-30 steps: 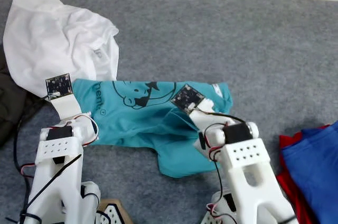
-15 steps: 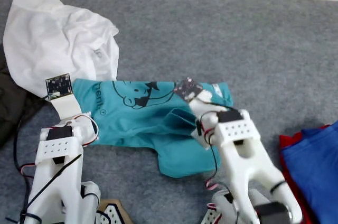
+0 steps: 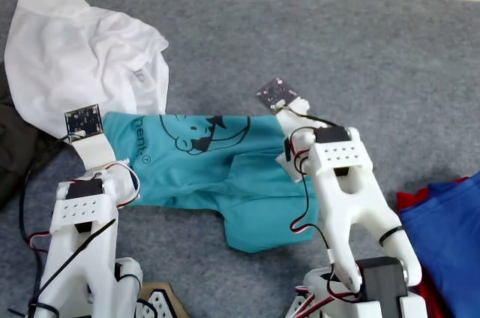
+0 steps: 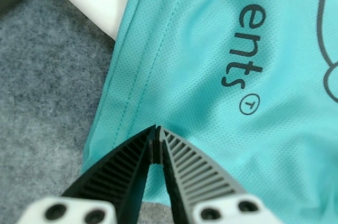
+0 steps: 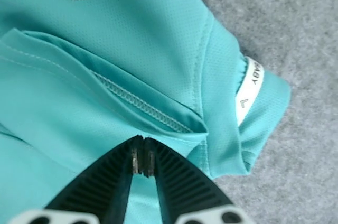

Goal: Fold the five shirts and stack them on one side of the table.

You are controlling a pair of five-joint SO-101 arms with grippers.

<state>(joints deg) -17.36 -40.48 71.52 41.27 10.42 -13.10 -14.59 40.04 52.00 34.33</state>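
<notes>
Care is needed: the teal shirt (image 3: 196, 172), laid near the middle, lies with its left hem under the left gripper (image 4: 155, 146) and its right end under the right gripper (image 5: 142, 159). Both ends should be lifted together.

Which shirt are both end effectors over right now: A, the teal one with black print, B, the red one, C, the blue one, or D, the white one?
A: the left end effector and right end effector both sit over the teal mesh shirt with black print.
</notes>
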